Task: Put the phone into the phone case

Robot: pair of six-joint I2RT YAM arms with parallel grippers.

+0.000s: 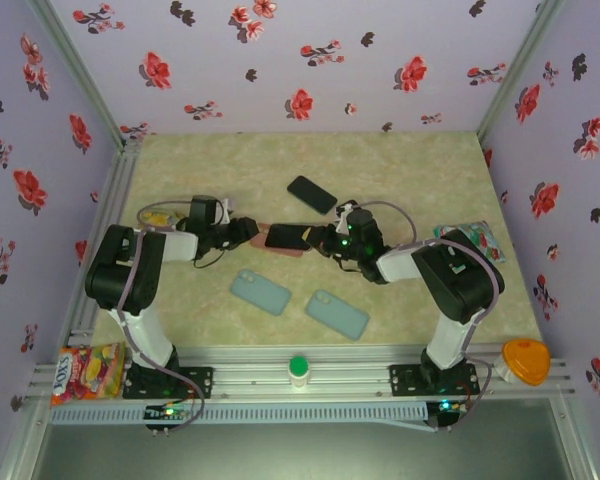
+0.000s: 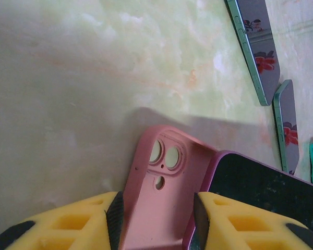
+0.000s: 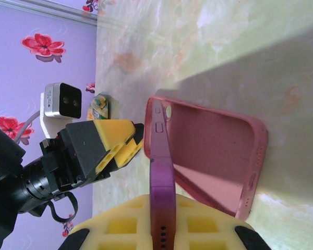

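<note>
The phone (image 3: 159, 166) is gripped in the closed jaws of the right gripper (image 1: 323, 241) and tilted on edge over the pink phone case (image 2: 164, 200), at the middle of the table (image 1: 410, 190). The case's camera end is next to the part-open left gripper (image 2: 156, 221). Seating is judged under way (one edge seemingly tucked in); the phone must next be laid flat and pressed down. Both arms are stretched low and inward.

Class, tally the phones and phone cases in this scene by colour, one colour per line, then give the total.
Pink case: 1
Purple phone: 1
Black phone: 1
Teal pieces (phone or case, cannot tell): 2
Total: 5
</note>
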